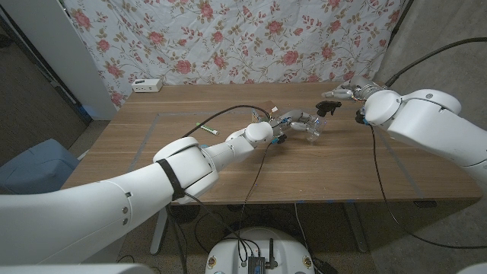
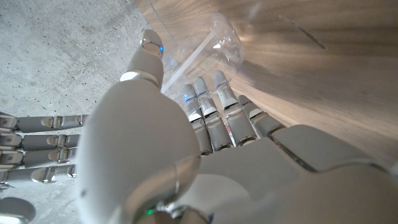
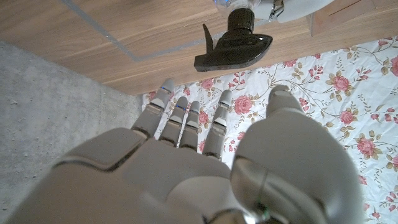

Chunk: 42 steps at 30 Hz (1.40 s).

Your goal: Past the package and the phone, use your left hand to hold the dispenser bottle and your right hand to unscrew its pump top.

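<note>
Nearest us, our left hand (image 1: 280,131) grips the clear bottle (image 1: 310,128) mid-surface, fingers wrapped round its body; the left wrist view shows the bottle (image 2: 214,43) held about upright, base toward the table. Its black pump top (image 1: 328,106) sticks out toward our right side. Just beyond the pump, our right hand (image 1: 351,93) hangs apart from it, fingers spread and holding nothing; in the right wrist view the fingers (image 3: 186,121) reach toward the pump (image 3: 233,45) without touching.

So we judge the hold is made and the unscrewing is not yet begun. The next move calls for the right hand to close in on the pump's collar, pinch it, and twist while the left keeps the bottle from turning.

The wooden surface (image 1: 159,141) carries a small object (image 1: 268,109) behind the left hand, possibly the package, too small to tell. A white box (image 1: 147,85) sits at the far left corner. Behind hangs a floral cloth (image 1: 228,38).
</note>
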### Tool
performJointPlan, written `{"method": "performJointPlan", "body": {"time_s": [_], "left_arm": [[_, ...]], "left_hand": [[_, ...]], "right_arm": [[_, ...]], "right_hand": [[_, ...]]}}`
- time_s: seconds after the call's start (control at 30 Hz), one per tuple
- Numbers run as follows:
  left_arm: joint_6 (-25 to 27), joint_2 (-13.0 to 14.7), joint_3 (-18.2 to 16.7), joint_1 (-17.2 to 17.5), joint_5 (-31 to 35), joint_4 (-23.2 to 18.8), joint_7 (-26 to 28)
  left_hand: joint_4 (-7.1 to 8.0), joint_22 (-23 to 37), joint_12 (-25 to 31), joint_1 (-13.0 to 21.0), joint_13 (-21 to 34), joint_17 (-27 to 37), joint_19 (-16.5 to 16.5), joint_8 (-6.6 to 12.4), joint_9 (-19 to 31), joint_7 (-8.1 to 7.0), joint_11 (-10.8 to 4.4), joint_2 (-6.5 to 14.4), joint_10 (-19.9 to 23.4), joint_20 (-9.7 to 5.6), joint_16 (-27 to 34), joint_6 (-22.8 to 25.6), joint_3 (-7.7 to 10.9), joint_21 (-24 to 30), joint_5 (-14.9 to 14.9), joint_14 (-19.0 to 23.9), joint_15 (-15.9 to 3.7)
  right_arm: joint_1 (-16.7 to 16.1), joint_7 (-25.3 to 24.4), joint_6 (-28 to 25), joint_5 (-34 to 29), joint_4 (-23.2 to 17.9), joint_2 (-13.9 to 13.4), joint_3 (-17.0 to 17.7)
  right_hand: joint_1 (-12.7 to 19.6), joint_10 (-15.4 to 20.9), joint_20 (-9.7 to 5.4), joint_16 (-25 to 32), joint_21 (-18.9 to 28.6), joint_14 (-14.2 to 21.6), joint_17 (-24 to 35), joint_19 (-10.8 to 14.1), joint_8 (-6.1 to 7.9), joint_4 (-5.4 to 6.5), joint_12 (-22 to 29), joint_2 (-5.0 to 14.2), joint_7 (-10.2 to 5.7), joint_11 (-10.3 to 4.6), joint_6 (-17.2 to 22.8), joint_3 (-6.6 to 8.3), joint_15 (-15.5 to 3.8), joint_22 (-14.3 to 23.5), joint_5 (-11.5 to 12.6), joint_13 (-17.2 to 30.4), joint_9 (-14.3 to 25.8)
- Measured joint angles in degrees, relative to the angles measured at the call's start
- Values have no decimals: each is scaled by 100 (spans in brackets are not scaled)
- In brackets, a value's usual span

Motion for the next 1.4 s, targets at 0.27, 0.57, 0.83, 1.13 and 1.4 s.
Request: {"method": "performJointPlan", "body": {"time_s": [0.27, 0.57, 0.83, 1.13, 1.4], "left_arm": [[0, 4, -3, 1, -3, 0, 2], [4, 5, -6, 3, -8, 0, 15], [52, 4, -6, 3, -10, 1, 34], [112, 1, 4, -15, -17, 8, 52], [126, -3, 18, -34, -23, 11, 60]], "left_hand": [[0, 0, -16, 0, 2, 0, 0, -5, 0, 0, 0, 0, 0, 0, -2, 0, 0, 0, -2, 0, -1], [0, 0, -35, 0, 25, -2, 0, -16, -12, 0, -1, 0, -1, 0, -18, 0, 0, 0, -4, -1, -1], [0, 0, -14, 0, 26, -4, 0, -10, -12, 0, -10, 0, -10, 0, 4, 0, 0, 0, -5, -2, -2], [0, 0, -14, 0, 24, 0, 0, -9, -12, 0, -10, 0, -10, 0, 4, 0, 0, 0, 1, -3, -3], [0, 0, -16, 0, 14, 1, 0, -10, -12, 0, 9, 0, 10, 0, 3, 0, 0, 0, 2, -4, -4]], "right_arm": [[129, -684, -114, 531, -45, -52, -125], [669, -1986, -160, 1788, 86, -260, -573], [952, -3131, -182, 3163, 221, -314, -842], [1054, -3751, -188, 3741, 378, -264, -991], [948, -3759, -192, 3693, 472, -148, -965]], "right_hand": [[-168, 144, -37, 12, 0, 80, -16, 111, 205, 13, 45, 3, 56, 58, 542, -59, -21, -16, 0, 0, 0], [-442, 257, -52, 12, 39, 151, 0, 206, 311, 117, 45, 28, 90, 110, 922, -164, -30, -16, 0, 0, -18], [-570, 308, -61, 55, 39, 181, 0, 214, 354, 163, 45, 34, 109, 99, 1107, -210, -61, -16, 0, 0, -17], [-708, 350, -58, 55, 38, 211, -1, 273, 376, 218, 45, 48, 130, 98, 1210, -264, -30, -15, 0, -1, -45], [-789, 359, -58, 55, 38, 211, -1, 273, 376, 256, 45, 40, 140, 89, 1220, -303, -30, -15, 0, -1, -44]]}}
